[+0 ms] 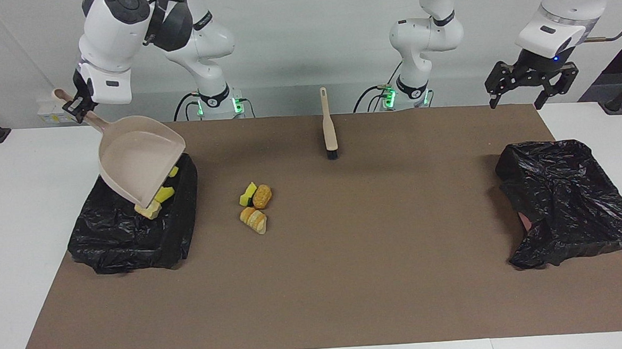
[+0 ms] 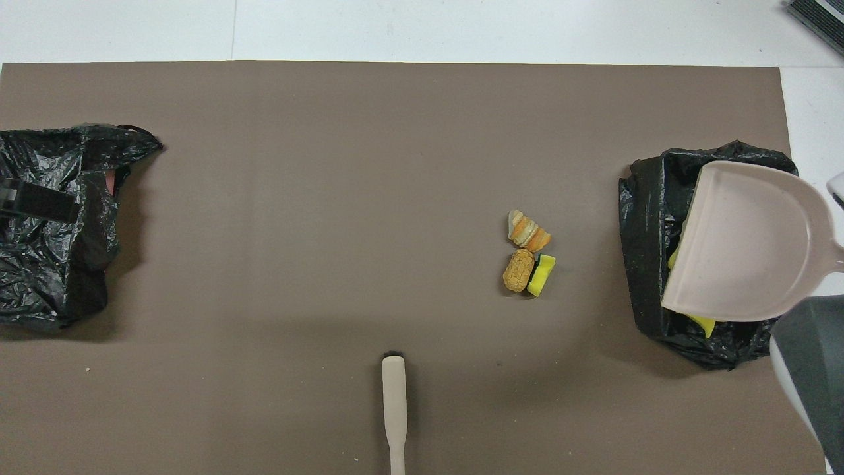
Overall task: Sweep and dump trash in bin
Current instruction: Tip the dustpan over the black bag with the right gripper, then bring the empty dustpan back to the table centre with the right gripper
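Trash lies in two places. Three bits (image 1: 254,206), one yellow sponge chunk and two golden pastry-like lumps, sit touching one another on the brown mat (image 1: 348,279), toward the right arm's end and about midway between the mat's robot-side edge and its opposite edge. More bits (image 1: 155,201) rest in the black-lined bin (image 1: 133,231) at the mat's edge on the right arm's end, mostly hidden under the dustpan.

The right gripper (image 1: 80,104) is clamped on the handle of the beige dustpan (image 1: 137,162), which hangs tilted over the bin, its pan bare. The left gripper (image 1: 531,80) hangs with its fingers spread wide and holding nothing, over the mat's edge at the left arm's end, about midway along it.

A beige brush (image 1: 329,125) lies at the mat's robot-side edge, midway along it, bristles pointing away from the robots. A second black bag (image 1: 568,198) sits crumpled at the mat's edge on the left arm's end.

Between the loose bits and the second bag the mat is bare, as is the whole strip along the edge farthest from the robots. White desk (image 1: 20,211) borders the mat at both ends. No writing can be read.
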Robot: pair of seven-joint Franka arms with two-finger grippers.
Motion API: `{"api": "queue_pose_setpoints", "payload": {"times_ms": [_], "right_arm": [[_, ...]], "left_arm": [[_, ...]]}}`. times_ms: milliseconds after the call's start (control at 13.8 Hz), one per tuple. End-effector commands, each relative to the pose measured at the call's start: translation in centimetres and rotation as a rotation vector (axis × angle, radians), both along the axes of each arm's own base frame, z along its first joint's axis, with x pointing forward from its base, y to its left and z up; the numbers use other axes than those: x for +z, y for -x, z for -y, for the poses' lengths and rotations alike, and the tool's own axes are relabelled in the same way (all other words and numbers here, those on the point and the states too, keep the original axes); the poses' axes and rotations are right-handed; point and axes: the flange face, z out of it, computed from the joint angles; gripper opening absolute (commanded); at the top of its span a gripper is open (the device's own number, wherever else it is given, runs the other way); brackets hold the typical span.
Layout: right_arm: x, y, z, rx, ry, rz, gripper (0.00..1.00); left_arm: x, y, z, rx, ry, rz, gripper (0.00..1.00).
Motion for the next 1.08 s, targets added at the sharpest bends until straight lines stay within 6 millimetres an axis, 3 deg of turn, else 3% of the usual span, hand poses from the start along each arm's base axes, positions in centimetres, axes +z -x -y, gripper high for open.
{"api": "queue_pose_setpoints", "payload": {"times_ms": [0,145,361,578,650,795,867,1012], "right_arm": [[-0.6,0.1,-2.4,-0.281,-0.188,0.122,0.0],[-1.2,0.4,-8.1,-0.534,-0.259,0.237,0.0],[-4.0,0.0,-15.9,-0.802,-0.3,0.298,0.0],[-7.3,-1.1,-23.3,-0.922,-0.377,0.325,0.0],[-7.7,-2.2,-25.6,-0.976,-0.411,0.331,0.0],[-9.7,-4.0,-32.0,-1.042,-0.44,0.322,0.0],[-10.3,-5.4,-34.1,-1.084,-0.474,0.318,0.0],[-12.2,-6.0,-38.6,-1.058,-0.552,0.324,0.0]], "left_arm": [[0.7,0.4,-0.7,0.0,-0.014,-0.013,1.0],[0.8,0.7,-0.5,-0.003,-0.003,-0.02,1.0],[0.9,1.0,0.0,0.0,-0.002,-0.021,1.0],[0.8,1.0,-0.5,0.011,-0.002,-0.024,1.0],[0.7,1.0,0.3,-0.003,-0.003,-0.026,1.0],[0.5,1.3,0.4,-0.002,-0.003,-0.03,1.0],[0.5,1.4,0.2,0.001,-0.002,-0.03,1.0],[0.3,1.5,0.1,0.0,-0.002,-0.035,1.0]]}}
